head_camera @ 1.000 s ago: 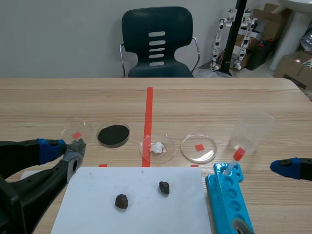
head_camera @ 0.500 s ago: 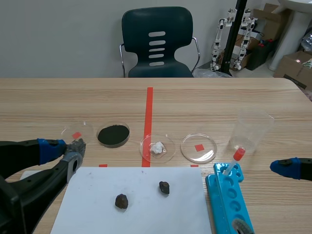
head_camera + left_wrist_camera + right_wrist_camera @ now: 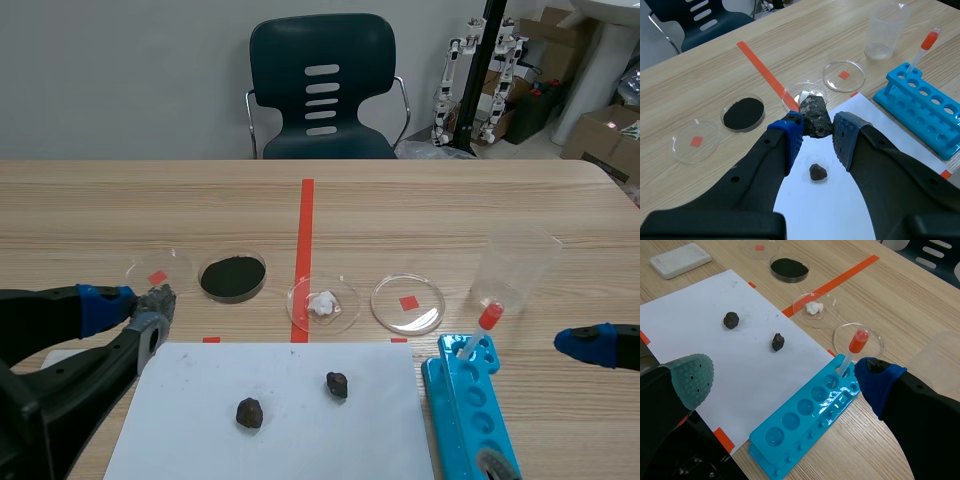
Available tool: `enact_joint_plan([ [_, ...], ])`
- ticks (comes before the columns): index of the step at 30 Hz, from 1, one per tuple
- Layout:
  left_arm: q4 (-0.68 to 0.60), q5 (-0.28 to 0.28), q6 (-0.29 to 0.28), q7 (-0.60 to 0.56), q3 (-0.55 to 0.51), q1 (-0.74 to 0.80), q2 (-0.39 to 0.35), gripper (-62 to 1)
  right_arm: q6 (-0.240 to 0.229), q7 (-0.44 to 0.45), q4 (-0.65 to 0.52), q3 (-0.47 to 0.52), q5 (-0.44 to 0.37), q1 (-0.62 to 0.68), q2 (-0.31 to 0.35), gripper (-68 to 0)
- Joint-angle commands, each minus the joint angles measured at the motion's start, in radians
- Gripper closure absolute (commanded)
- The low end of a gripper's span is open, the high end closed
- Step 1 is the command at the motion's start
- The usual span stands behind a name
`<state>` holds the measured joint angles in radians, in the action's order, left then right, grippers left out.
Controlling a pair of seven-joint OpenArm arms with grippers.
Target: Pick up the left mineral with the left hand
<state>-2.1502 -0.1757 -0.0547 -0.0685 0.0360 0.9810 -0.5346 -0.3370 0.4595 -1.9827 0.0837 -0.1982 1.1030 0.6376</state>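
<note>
Rough grey-black mineral with pale flecks, near left by the white paper's far-left corner, clamped between the left gripper's fingers, its sides hidden by the pads, right gripper spread wide, holding nothing.

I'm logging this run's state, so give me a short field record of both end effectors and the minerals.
left end effector: shut on grey rock
right end effector: open, holding nothing
white paper: carries two loose minerals, lying apart
nearer dark mineral: on the paper, untouched
farther dark mineral: on the paper, untouched
blue rack: beside the paper, red-capped dropper standing in it
</note>
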Motion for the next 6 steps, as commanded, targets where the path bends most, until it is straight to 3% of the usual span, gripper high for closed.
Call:
enact_joint_plan([
  [1,-0.007,-0.006,-0.001,-0.018,0.002,-0.001,0.002,-12.6,0.0,0.01,-0.006,0.0,-0.007,-0.006,-0.001,-58.7],
  [6,-0.007,-0.006,-0.001,-0.018,0.002,-0.001,0.002,-12.6,0.0,0.01,-0.006,0.0,-0.007,-0.006,-0.001,-58.7],
])
